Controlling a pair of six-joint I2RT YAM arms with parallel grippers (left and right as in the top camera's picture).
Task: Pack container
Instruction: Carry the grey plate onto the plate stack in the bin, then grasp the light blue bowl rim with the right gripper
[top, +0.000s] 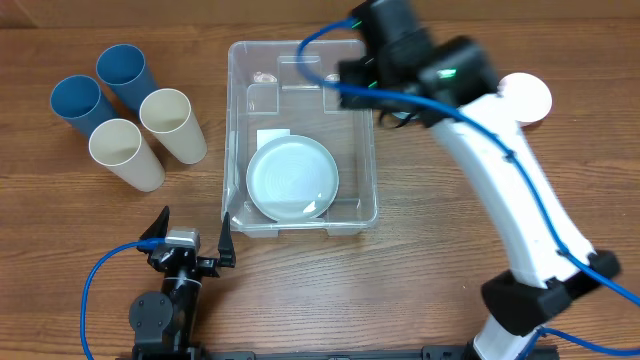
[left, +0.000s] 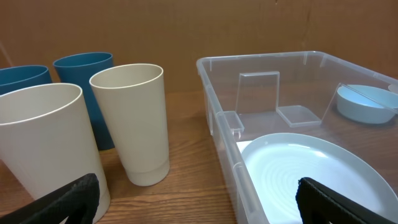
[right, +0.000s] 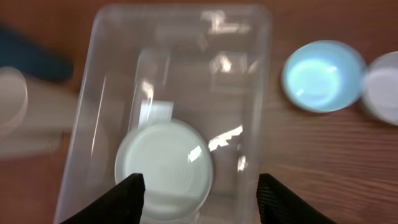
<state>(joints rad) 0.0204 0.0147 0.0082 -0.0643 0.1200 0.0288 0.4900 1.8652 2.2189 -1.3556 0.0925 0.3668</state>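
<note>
**Container.** The container (top: 234, 130) stands upright on the table (top: 80, 260), open at the top. A round white plate (top: 292, 179) lies flat on its base, in the half nearer the arm bases. A white label (top: 270, 139) on the base shows at the far edge of the plate.

**Items to the left of the container.** Four cups stand upright in a tight group. The two cream cups (top: 172, 123) are closer to the container. The two blue cups (top: 127, 72) stand behind them, farther from its wall. No cup touches the container.

**Items to the right of the container.** A pale blue bowl (right: 323, 74) sits on the table near the container's far right corner, outside the wall. A white round dish (right: 382, 87) lies just beside the bowl, on the side away from the container. The right wrist view is blurred, so contact between the two cannot be determined.

**Left gripper.** The left gripper (top: 192, 228) sits low, just outside the container's near left corner. Its fingers (left: 62, 202) are spread wide and hold nothing.

**Right gripper.** The right gripper (right: 200, 180) hangs above the container, over its far right part, with the right arm (top: 500, 170) reaching in from the right. Its fingers (right: 127, 199) are apart and hold nothing.
</note>
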